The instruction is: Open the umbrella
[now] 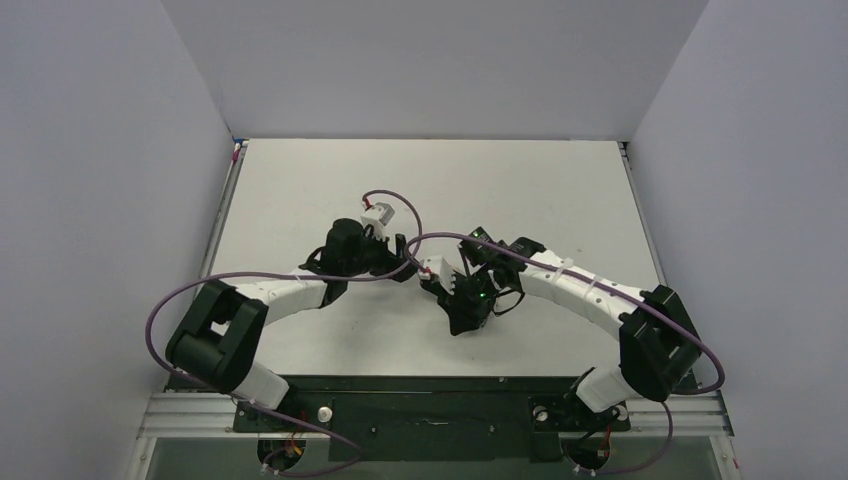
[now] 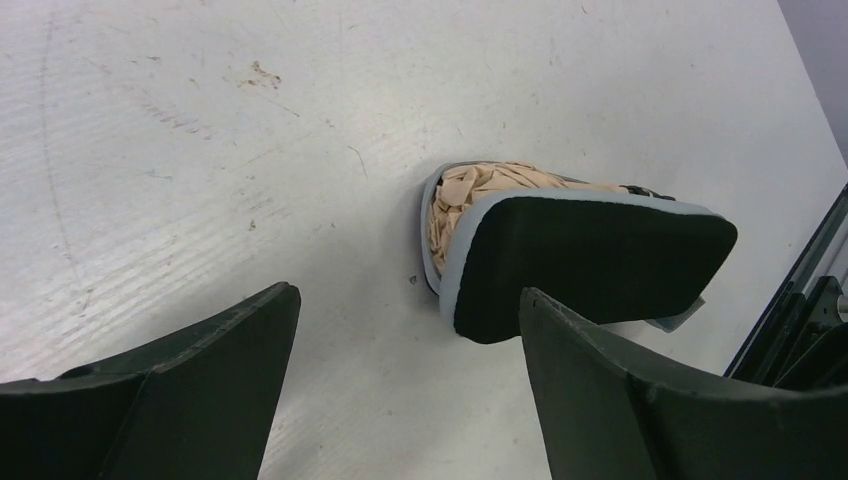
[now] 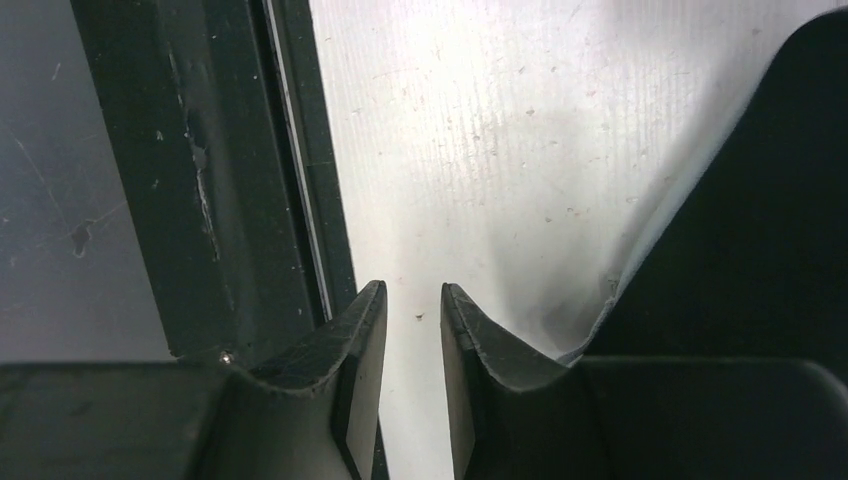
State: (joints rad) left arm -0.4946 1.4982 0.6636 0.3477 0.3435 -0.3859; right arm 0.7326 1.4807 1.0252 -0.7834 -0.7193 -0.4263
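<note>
In the left wrist view the umbrella [image 2: 478,190] shows only as bunched peach-tan canopy fabric inside a grey-rimmed pouch [image 2: 590,255]. The pouch lies on the table with its black flap turned towards me. My left gripper [image 2: 408,295] is open wide and empty, just short of the pouch, and its right finger [image 2: 600,380] overlaps the flap's near edge. My right gripper [image 3: 413,288] is open by a narrow gap with only bare table between the fingers. The black pouch flap [image 3: 760,200] lies just to its right. In the top view both grippers [image 1: 408,255] [image 1: 465,322] meet mid-table and hide the umbrella.
The white table [image 1: 430,180] is walled in by grey panels on three sides. Its black near-edge frame [image 3: 200,170] runs just left of my right gripper and shows at the far right of the left wrist view [image 2: 800,320]. Purple cables loop over both arms.
</note>
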